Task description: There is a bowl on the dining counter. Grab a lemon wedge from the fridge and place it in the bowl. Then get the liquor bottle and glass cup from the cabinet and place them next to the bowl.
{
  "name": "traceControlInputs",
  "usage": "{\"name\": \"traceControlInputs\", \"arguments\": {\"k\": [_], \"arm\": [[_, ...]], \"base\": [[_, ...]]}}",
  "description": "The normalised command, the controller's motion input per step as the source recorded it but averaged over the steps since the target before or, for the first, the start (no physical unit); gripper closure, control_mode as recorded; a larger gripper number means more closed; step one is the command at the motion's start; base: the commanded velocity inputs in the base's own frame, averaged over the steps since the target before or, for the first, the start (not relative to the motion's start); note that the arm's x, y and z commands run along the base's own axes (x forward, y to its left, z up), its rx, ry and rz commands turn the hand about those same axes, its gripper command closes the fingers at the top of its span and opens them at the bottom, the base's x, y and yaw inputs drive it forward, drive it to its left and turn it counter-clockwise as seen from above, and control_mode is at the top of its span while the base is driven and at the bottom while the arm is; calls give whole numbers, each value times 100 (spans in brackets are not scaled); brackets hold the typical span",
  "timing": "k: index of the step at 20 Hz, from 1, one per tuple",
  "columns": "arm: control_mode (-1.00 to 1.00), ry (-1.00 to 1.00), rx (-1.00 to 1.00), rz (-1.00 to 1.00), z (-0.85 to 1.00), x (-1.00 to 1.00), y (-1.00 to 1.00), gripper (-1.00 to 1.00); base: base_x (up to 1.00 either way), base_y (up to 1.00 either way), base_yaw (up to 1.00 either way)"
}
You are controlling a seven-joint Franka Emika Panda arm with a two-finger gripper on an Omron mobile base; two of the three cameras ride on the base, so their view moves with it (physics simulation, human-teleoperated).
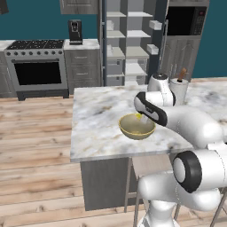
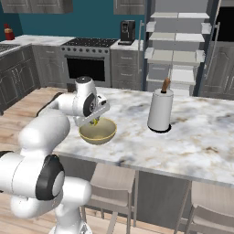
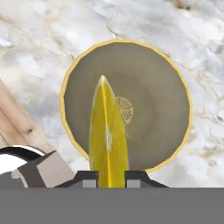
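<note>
Gripper (image 3: 111, 179) pinches a slim, glossy yellow lemon wedge (image 3: 107, 135), seemingly just above the bowl (image 3: 166, 83).

The worktop (image 1: 97, 115) looks like smooth white marble with brown veins. The bowl (image 3: 162, 100) is dull olive inside with a shiny yellow rim. The lemon wedge (image 3: 108, 140) looks glossy. The floor (image 1: 35, 133) is wood.

A bright yellow lemon wedge (image 3: 108, 135) with a pale streak, an olive-brown bowl (image 3: 153, 87) with a yellow rim and a speckled gold spot at its centre — on a white counter (image 1: 95, 115) veined grey and tan.
</note>
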Motion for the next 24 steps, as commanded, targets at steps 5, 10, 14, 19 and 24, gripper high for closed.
{"name": "traceControlInputs", "arguments": {"k": [5, 10, 14, 19, 24], "arm": [[-100, 0, -1, 0, -41, 22, 0, 100], [-100, 0, 0, 0, -40, 23, 0, 100], [-100, 0, 0, 0, -31, 26, 0, 100], [-100, 0, 0, 0, -31, 20, 0, 100], [-100, 0, 0, 0, -29, 15, 0, 100]], "base": [[0, 0, 0], [0, 0, 0], [0, 0, 0], [0, 0, 0], [0, 0, 0]]}}
